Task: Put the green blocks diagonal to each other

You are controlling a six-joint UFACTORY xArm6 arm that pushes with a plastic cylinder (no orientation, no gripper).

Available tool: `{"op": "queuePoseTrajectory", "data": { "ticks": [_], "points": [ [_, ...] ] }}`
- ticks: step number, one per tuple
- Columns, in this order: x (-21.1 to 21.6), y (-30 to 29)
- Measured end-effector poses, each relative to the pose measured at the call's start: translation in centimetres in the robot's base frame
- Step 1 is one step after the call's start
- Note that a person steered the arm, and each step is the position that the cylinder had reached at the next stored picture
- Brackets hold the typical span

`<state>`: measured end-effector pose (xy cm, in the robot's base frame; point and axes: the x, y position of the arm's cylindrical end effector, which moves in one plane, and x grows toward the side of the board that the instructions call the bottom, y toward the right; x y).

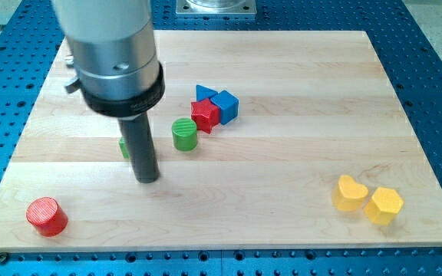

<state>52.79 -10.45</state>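
Green cylinder (184, 134) stands upright near board (282, 207) centre, just left of red star block (205, 115). Second green block (123, 147) sits largely hidden behind the rod; shape indeterminate. My tip (147, 180) rests on the board, unladen, touching no block visibly, below-left of the cylinder.

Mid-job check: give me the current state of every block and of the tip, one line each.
Green cylinder block: upright, free.
Second green block: mostly hidden behind rod.
My tip: on board, beside hidden green block.
Red star-like block: touching blue blocks.
Red cylinder block: alone, bottom left.
Yellow blocks: touching pair.
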Motion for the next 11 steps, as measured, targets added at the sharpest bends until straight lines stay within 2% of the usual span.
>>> {"op": "queuePoseTrajectory", "data": {
  "ticks": [1,3,4,5,6,7,8,9,10,11],
  "points": [
    [-4.8,0.2],
    [-4.6,4.7],
    [-0.4,-3.0],
    [-0.8,-7.4],
    [-4.2,-8.7],
    [-6.5,-1.7],
    [-4.5,-1.8],
    [-6.2,0.3],
    [-7.2,-0.5],
    [-1.3,-6.3]
  ]
}}
